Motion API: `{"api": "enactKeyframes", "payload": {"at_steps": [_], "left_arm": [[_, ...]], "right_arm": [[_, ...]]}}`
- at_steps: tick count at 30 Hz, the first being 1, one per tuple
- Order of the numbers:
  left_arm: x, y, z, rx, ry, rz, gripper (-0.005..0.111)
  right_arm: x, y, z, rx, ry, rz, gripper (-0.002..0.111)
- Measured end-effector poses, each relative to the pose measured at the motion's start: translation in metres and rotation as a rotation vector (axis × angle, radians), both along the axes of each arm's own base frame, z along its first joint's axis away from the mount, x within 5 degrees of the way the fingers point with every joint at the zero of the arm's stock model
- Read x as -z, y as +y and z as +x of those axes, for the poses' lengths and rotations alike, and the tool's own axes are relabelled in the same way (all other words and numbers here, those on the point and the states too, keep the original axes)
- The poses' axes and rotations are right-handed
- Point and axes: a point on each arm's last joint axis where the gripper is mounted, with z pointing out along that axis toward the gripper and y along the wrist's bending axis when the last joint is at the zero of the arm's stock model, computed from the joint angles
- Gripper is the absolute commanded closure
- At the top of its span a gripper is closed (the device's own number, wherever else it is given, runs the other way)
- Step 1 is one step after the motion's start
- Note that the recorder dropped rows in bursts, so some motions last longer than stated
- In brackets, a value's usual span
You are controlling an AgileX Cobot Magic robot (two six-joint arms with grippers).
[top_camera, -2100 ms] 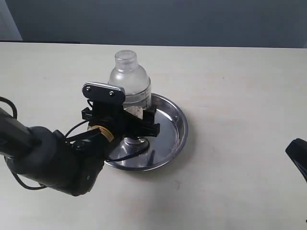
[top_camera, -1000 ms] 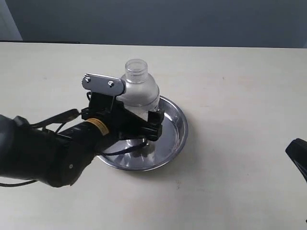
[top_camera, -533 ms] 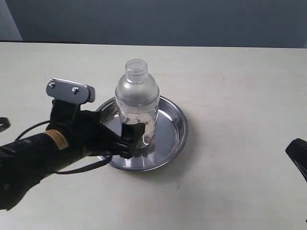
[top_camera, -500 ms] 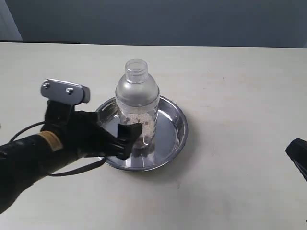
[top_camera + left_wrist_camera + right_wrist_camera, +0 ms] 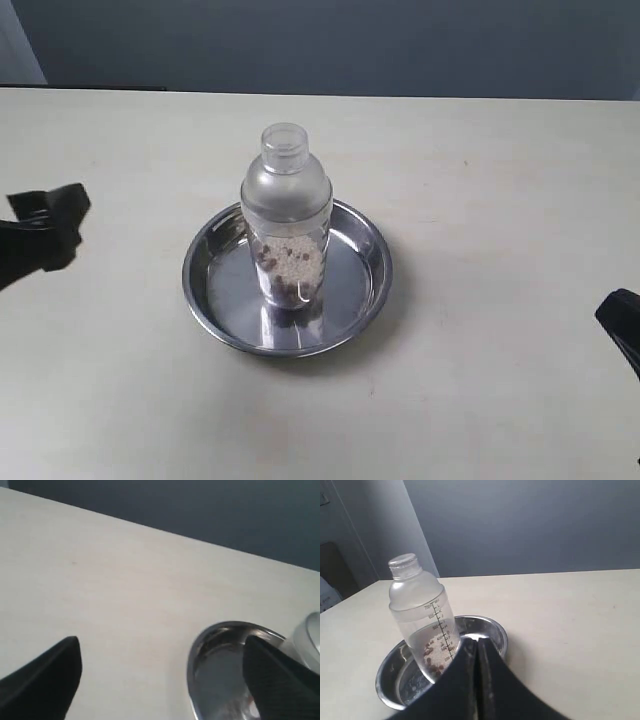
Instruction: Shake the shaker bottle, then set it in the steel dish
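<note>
Gaping wide, left claw (image 5: pixel 161 645) holds nothing, well apart from shaker bottle (image 5: pixel 286 215).

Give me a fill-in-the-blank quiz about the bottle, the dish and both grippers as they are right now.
1. The bottle is not lying down; it stands ____ in the dish.
2. The left gripper holds nothing and is wide ____.
3. The right gripper holds nothing and is fully ____.
Missing words: upright; open; shut.
</note>
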Motion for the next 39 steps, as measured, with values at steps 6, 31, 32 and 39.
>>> {"api": "enactKeyframes", "payload": {"at_steps": [6,31,32,39], "left_arm": [[-0.016,0.022,0.0,0.007,-0.097,0.242,0.025],[0.01,0.051,-0.044,0.345,-0.034,1.253,0.002],[0.015,0.052,-0.045,0.362,-0.019,1.339,0.002],[0.032,0.052,-0.051,0.364,-0.054,1.531,0.002]], "right_arm": [[0.0,0.0,0.0,0.0,0.0,0.0,0.109],[0.0,0.0,0.0,0.0,0.0,0.0,0.109],[0.0,0.0,0.0,0.0,0.0,0.0,0.109],[0.0,0.0,0.0,0.0,0.0,0.0,0.109]]}}
